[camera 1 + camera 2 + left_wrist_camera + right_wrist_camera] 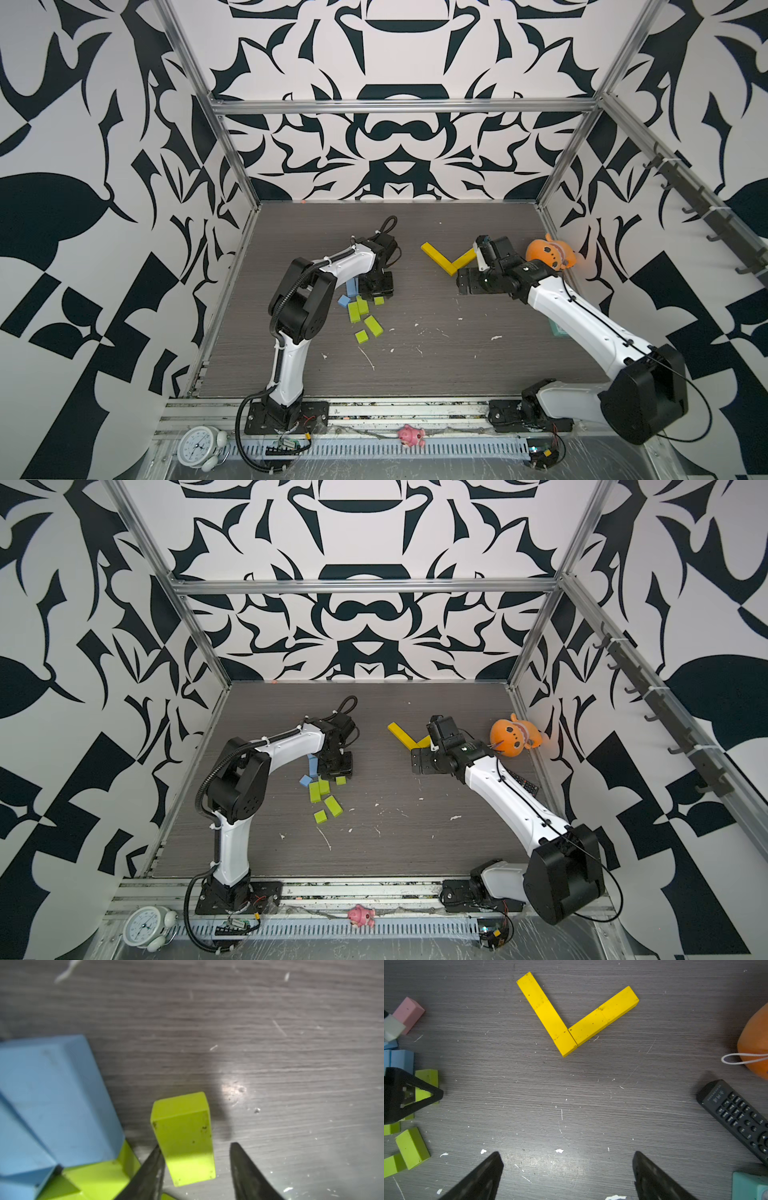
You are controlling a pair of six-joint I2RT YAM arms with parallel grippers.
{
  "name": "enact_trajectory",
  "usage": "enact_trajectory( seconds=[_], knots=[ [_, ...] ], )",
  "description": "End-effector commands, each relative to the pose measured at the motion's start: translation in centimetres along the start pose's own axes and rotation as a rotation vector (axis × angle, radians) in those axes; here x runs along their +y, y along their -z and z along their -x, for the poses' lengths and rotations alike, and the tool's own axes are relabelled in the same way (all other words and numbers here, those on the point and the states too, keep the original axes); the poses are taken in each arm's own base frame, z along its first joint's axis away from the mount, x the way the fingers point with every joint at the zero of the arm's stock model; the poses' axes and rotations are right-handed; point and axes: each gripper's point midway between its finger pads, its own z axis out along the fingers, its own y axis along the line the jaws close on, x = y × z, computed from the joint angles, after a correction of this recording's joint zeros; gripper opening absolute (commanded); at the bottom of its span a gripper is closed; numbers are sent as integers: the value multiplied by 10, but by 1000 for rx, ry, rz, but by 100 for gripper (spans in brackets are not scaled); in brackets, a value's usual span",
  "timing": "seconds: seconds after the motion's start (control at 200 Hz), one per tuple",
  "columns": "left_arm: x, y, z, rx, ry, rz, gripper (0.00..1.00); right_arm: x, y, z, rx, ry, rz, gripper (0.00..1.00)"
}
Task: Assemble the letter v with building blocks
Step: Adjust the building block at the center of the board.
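Several yellow building blocks lie end to end in two rows that form a V at mid-table, seen in both top views. My right gripper hovers open and empty just in front of the V. My left gripper is down at a heap of lime green blocks and light blue blocks. Its jaws straddle one small lime green block: one finger touches it, and a gap shows at the other finger. A pink block lies beyond the heap.
An orange plush toy sits by the right wall. A black remote and a teal box lie under the right arm. An alarm clock and a pink toy rest on the front rail. Patterned walls close in three sides.
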Motion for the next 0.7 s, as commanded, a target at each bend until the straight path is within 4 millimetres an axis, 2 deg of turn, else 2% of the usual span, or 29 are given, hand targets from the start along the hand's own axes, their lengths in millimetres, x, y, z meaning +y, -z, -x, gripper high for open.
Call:
enact_trajectory(
  seconds=[0.0, 0.17, 0.225, 0.335, 0.505, 0.695],
  knots=[
    [-10, -11, 3, 21, 36, -39, 44, -2, 7, 6, -39, -5, -9, 99],
    [-39, 5, 31, -72, 138, -142, 35, -8, 9, 10, -54, 14, -39, 99],
    [-40, 7, 42, -106, 186, -145, 31, -8, 11, 12, -55, 17, -45, 99],
    [-33, 8, 57, -136, 308, -147, 30, -7, 14, 16, -58, 18, -43, 99],
    [-19, 0, 54, -124, 474, -138, 30, -7, 11, 18, -36, 24, -54, 99],
    [3, 1, 35, -127, 588, -84, 29, -7, 3, 18, -8, 19, -65, 99]
  ],
)
